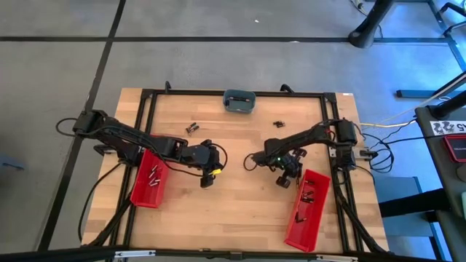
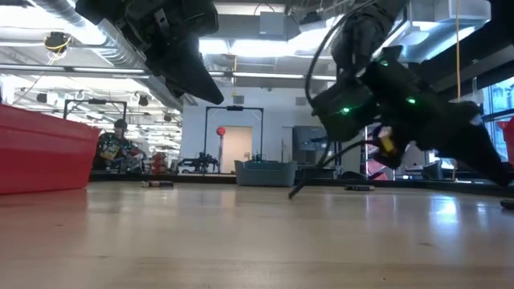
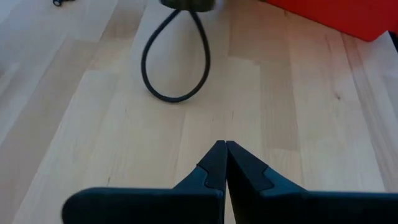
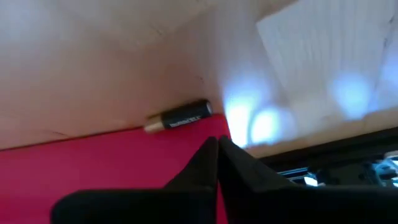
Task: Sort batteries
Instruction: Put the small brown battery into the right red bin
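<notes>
My right gripper (image 1: 287, 179) is shut and holds nothing. It hangs by the far end of the right red bin (image 1: 309, 207). In the right wrist view its tips (image 4: 217, 143) stand over red plastic, just short of a dark battery (image 4: 179, 117) with a pale end. That battery lies where the red surface meets the wood. My left gripper (image 1: 207, 179) is shut, holds nothing and hovers over bare wood (image 3: 225, 144) beside the left red bin (image 1: 149, 178). Loose batteries lie at the far left (image 1: 191, 128) and the far right (image 1: 278, 124). More lie in both bins.
A grey-blue dish (image 1: 239, 101) stands at the middle of the table's far edge. A black frame (image 1: 145, 109) runs along the table's sides and far edge. A black cable loop (image 3: 177, 59) hangs ahead of my left gripper. Bare wood lies between the two arms.
</notes>
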{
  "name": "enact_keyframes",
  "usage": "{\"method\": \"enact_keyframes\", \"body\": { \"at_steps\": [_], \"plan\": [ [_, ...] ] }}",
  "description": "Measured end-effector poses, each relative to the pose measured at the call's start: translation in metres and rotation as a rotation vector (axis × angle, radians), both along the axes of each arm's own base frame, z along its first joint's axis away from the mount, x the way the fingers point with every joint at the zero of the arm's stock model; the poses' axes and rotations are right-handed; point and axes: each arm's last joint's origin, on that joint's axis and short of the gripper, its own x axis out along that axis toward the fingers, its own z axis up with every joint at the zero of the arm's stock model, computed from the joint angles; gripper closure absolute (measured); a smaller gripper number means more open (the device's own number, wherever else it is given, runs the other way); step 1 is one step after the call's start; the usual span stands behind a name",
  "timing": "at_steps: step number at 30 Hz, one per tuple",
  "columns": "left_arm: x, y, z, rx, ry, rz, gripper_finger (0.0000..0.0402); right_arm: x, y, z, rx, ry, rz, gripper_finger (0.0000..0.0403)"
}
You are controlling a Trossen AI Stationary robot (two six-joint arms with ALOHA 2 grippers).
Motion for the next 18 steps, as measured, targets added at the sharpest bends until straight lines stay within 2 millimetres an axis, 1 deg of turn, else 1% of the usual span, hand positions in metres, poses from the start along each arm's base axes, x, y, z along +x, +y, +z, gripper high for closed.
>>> {"method": "enact_keyframes", "body": {
  "at_steps": [1, 4, 6, 9, 12, 15, 18],
  "plan": [
    [0.0, 0.0, 0.0, 0.0, 0.001, 0.0, 0.04, -0.002, 0.003, -0.002, -0.008, 0.007, 0.016, 0.0395],
    [0.0, 0.0, 0.0, 0.0, 0.0, 0.0, 0.04, -0.006, 0.009, -0.006, -0.024, 0.009, 0.039, 0.0384],
    [0.0, 0.0, 0.0, 0.0, 0.0, 0.0, 0.04, -0.007, 0.012, -0.009, -0.024, -0.003, 0.037, 0.0384],
    [0.0, 0.0, 0.0, 0.0, 0.0, 0.0, 0.04, -0.004, 0.016, -0.013, -0.009, -0.048, 0.03, 0.0397],
    [0.0, 0.0, 0.0, -0.004, 0.0, 0.003, 0.04, 0.001, 0.017, -0.015, -0.024, -0.089, 0.0, 0.0396],
    [0.0, 0.0, 0.0, -0.009, -0.001, 0.008, 0.04, 0.012, 0.018, -0.008, -0.034, -0.144, -0.004, 0.039],
    [0.0, 0.0, 0.0, -0.015, -0.002, 0.013, 0.04, 0.026, 0.018, 0.008, -0.061, -0.231, 0.018, 0.0389]
  ]
}}
